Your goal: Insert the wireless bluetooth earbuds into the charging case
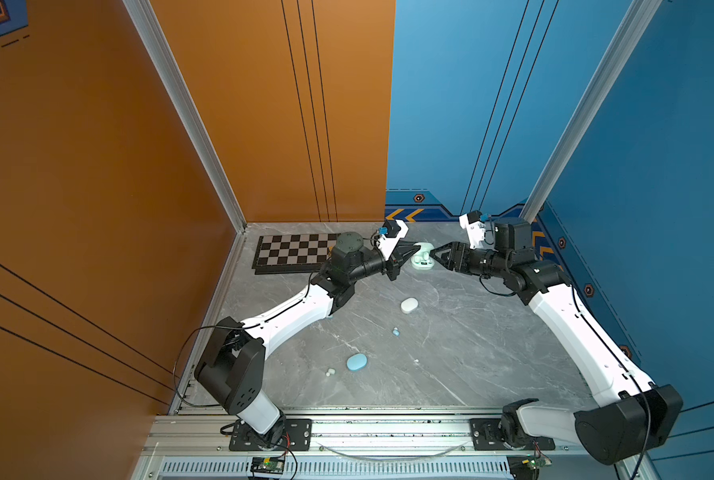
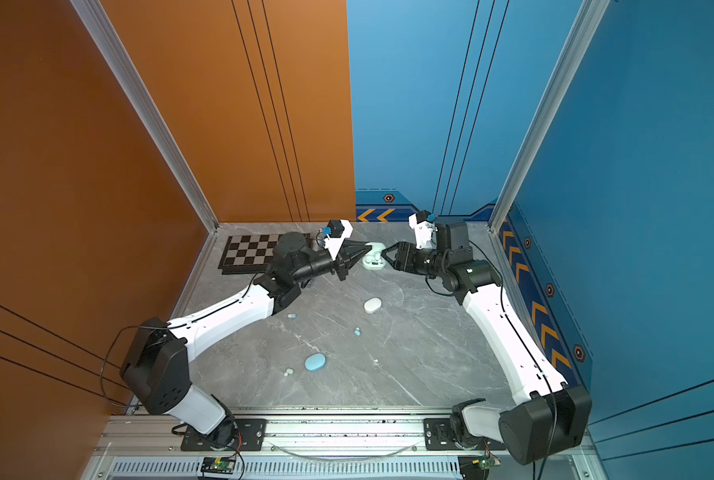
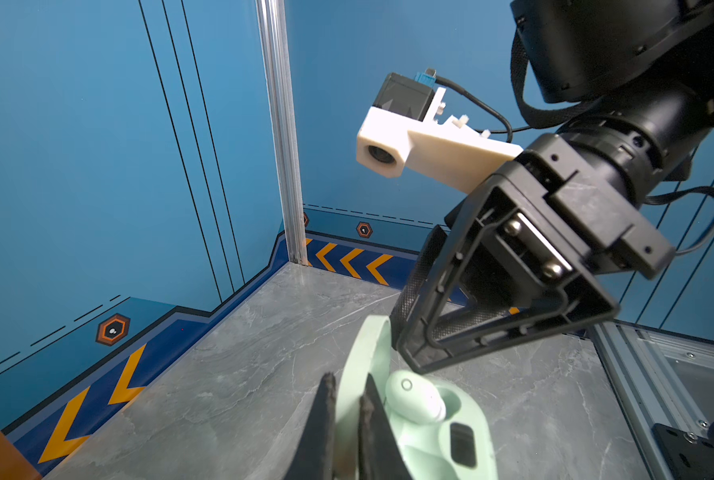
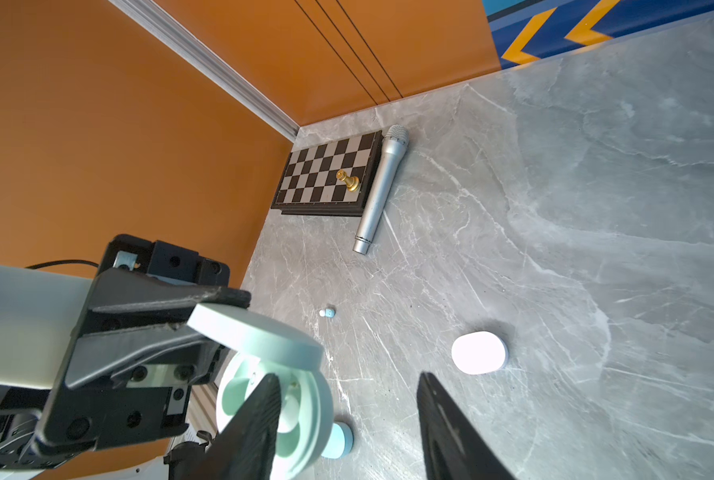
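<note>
**ITEM:** mint charging case (image 1: 422, 262), held up well above surface (image 1: 471, 365), btwn the two arms. Open, lid (image 3: 367, 353) standing up.

**Left gripper** (image 3: 347, 401): pinched tight on lid edge. Prob. there to keep lid up & hold case in the air while buds go in.

**Right gripper** (image 4: 347, 378): jaws apart, nothing btwn them, tips just by case base. Reads as a let-go posture.

**Contents:** one mint earbud (image 3: 413, 399) in a well, looks seated; flush or not, can't tell. Second well: can't tell if filled.

**Loose on surface, well apart from mint case:**
- light blue earbud (image 2: 357, 331) mid-surface
- second blue earbud (image 2: 291, 316) close by left arm
- white earbuds (image 1: 329, 372) just beside blue case (image 1: 356, 361)
- white case (image 1: 409, 305)

Both spare cases shut and lying flat, likely awaiting their turn.

**Non-task, far left corner:** chessboard (image 4: 326, 174) w/ gold piece (image 4: 348, 180), microphone (image 4: 382, 187) alongside.
</note>
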You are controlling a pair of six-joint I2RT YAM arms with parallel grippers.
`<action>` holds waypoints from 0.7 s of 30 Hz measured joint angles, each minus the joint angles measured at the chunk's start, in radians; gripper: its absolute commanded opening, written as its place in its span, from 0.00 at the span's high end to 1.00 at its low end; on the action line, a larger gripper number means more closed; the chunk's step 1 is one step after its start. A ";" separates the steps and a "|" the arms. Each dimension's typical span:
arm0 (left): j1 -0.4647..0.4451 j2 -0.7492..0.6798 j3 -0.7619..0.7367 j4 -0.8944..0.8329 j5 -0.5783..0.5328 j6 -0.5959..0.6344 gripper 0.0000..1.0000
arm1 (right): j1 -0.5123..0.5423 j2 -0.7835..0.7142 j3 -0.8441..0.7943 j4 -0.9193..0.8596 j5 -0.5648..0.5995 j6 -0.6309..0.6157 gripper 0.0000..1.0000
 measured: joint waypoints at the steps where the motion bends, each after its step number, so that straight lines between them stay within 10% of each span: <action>1: 0.002 -0.001 0.000 0.000 0.000 0.000 1.00 | -0.006 -0.002 0.003 0.000 0.005 0.000 0.44; 21: 0.008 -0.006 0.000 0.002 -0.004 0.008 1.00 | -0.018 -0.006 0.028 0.001 0.016 0.039 0.40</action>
